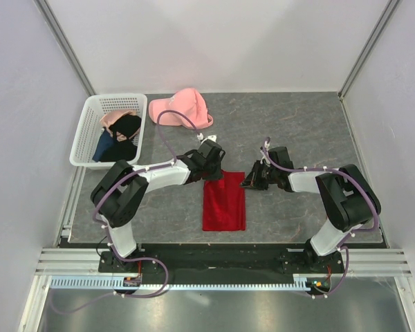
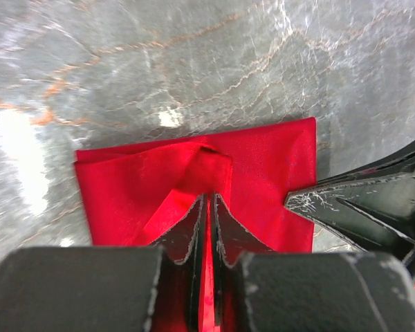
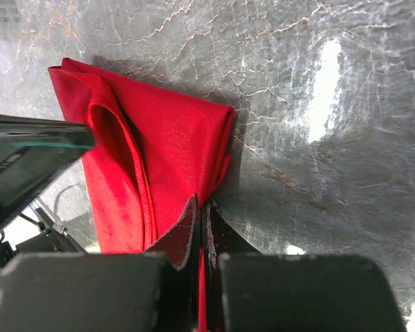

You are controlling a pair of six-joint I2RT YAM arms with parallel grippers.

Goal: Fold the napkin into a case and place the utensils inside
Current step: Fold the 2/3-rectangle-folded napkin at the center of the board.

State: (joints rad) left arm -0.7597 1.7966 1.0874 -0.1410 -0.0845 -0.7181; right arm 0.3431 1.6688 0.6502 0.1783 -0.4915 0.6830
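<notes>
One napkin [image 1: 224,201], soft red woven cloth folded to a long layered rectangle, lies on the grey marbled table [image 1: 297,131] btw my 2 grippers. My left gripper [image 2: 209,202] is clenched on its far edge, where a fold puffs up. My right gripper [image 3: 199,205] pinches the other far corner. Cloth inside the jaws is visible. Behind: 1 white mesh basket [image 1: 81,142], 1 pink cap [image 1: 183,107].

The 2 arms stretch forward and angle inward, wrists low. The left gripper [image 1: 211,169] and the right gripper [image 1: 251,182] each pinch the napkin's [image 1: 223,207] far edge, jaws clamped.
</notes>
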